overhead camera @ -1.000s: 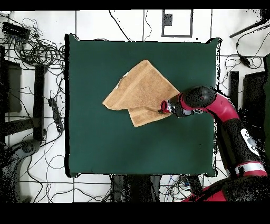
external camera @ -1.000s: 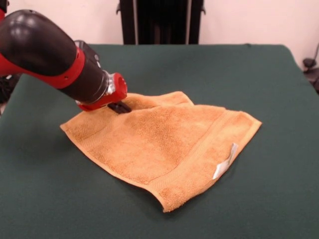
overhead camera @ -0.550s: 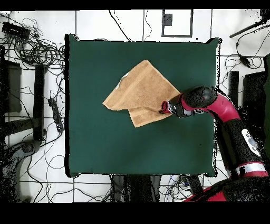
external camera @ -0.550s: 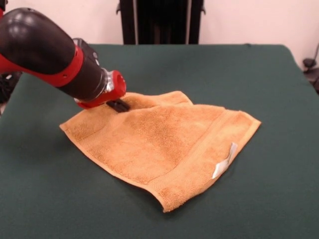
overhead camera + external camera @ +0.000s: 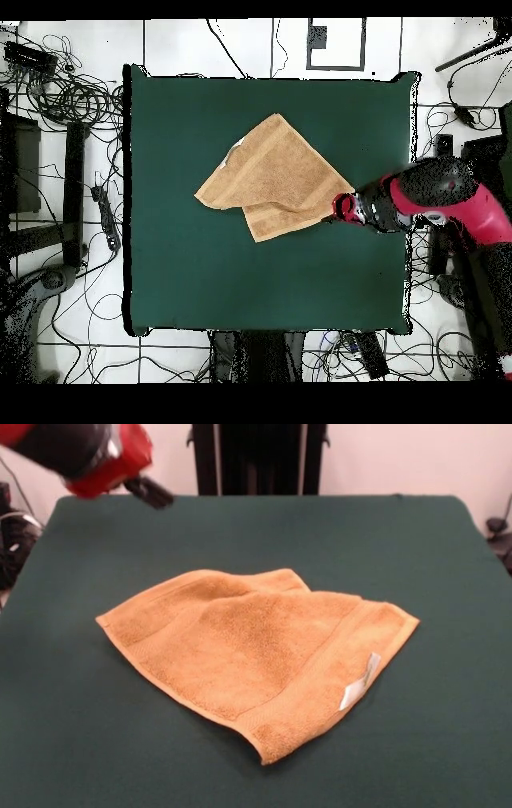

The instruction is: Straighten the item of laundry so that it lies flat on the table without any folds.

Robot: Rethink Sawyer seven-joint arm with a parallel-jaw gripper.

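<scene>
The item of laundry (image 5: 256, 652) is an orange-tan towel lying near the middle of the table (image 5: 416, 536). It is folded over itself, with a second layer showing along its far edge and a white label (image 5: 360, 682) near its right border band. The gripper (image 5: 150, 493) hangs in the air at the upper left, well above and clear of the towel, with nothing held. In the overhead view the towel (image 5: 270, 180) is a folded diamond shape on the table (image 5: 200, 280), and the gripper (image 5: 340, 208) sits just off the towel's right corner.
A black stand (image 5: 260, 456) rises behind the table's far edge. Cables (image 5: 70, 90) and dark equipment (image 5: 40, 200) lie on the floor around the table. The red arm (image 5: 450, 200) reaches in over the table's left edge.
The gripper was down on the towel's far left part; it has lifted off and drawn back up and away. The towel lies as before.
</scene>
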